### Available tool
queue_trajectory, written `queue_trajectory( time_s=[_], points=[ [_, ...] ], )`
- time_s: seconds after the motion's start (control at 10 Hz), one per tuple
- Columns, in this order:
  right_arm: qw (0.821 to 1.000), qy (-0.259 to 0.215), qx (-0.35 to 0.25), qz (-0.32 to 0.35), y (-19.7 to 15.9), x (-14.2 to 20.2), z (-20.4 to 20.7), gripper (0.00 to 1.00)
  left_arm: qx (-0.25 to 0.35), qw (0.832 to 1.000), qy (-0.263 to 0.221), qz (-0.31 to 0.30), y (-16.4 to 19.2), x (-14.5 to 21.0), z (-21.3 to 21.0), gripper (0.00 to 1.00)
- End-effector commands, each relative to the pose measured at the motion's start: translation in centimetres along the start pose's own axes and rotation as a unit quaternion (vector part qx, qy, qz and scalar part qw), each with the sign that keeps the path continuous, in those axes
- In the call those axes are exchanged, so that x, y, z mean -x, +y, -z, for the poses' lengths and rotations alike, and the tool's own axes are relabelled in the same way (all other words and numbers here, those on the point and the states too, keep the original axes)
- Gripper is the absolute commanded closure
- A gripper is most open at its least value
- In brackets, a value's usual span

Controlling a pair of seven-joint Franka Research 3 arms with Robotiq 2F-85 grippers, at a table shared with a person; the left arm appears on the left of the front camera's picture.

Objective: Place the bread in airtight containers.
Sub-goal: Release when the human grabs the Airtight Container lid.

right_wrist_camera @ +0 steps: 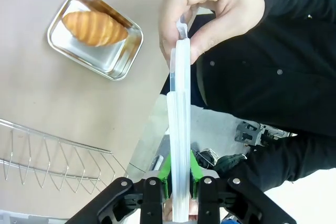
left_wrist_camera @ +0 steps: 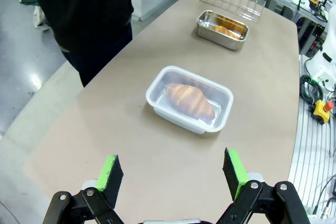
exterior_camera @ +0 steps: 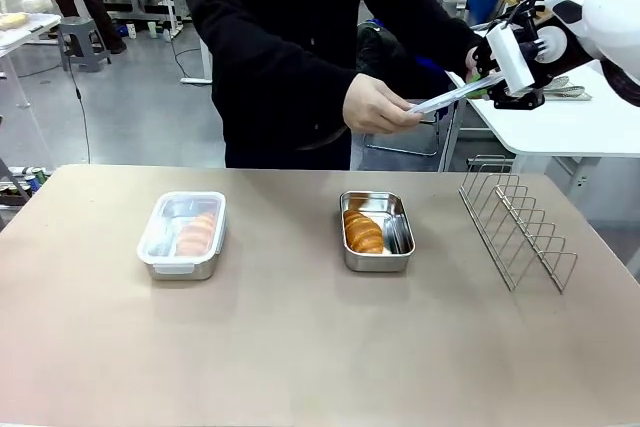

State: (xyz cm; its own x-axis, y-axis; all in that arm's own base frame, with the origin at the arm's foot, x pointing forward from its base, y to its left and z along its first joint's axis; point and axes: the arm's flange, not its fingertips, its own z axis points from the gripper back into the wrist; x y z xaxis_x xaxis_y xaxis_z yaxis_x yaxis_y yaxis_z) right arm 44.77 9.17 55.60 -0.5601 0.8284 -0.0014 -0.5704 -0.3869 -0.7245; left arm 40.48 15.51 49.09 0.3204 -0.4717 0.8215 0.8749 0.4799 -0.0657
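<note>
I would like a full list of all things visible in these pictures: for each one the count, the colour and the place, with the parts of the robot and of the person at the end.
croissants: two, golden brown, one in each container.
lidded container: one, steel with clear lid on, on the table's left part.
open container: one, shiny steel, near the table's middle, no lid.
clear lid: one, transparent, in the air above the table's far right edge, held at both ends.
wire rack: one, silver, on the table's right part.
table: one, beige.
left end effector: one, black with green pads, open, above the table's left end.
right end effector: one, shut on the clear lid.
person's hands: two, one gripping the lid's other end, one by the right end effector.
</note>
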Motion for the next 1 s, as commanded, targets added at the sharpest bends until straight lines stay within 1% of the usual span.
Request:
queue_trajectory(
  time_s=[0.0,0.6,0.7,0.8,0.9],
  points=[
    [1.000,0.002,0.002,-0.004,0.0,0.0,-0.1,1.00,0.001,1.000,-0.013,0.010,-0.1,0.0,0.1,0.00],
    [1.000,0.002,0.002,-0.004,0.0,0.0,-0.1,1.00,0.001,1.000,-0.013,0.010,-0.1,0.0,0.1,0.00],
    [1.000,0.001,-0.001,0.000,0.0,0.0,0.0,0.31,0.001,1.000,-0.013,0.010,-0.1,0.0,0.1,0.00],
    [1.000,-0.002,0.002,0.022,-0.4,0.0,-0.6,0.31,0.001,1.000,-0.013,0.010,-0.1,0.0,0.1,0.00],
    [0.997,-0.002,0.016,0.071,-1.0,0.2,-1.9,0.00,0.001,1.000,-0.013,0.010,-0.1,0.0,0.1,0.00]
  ],
)
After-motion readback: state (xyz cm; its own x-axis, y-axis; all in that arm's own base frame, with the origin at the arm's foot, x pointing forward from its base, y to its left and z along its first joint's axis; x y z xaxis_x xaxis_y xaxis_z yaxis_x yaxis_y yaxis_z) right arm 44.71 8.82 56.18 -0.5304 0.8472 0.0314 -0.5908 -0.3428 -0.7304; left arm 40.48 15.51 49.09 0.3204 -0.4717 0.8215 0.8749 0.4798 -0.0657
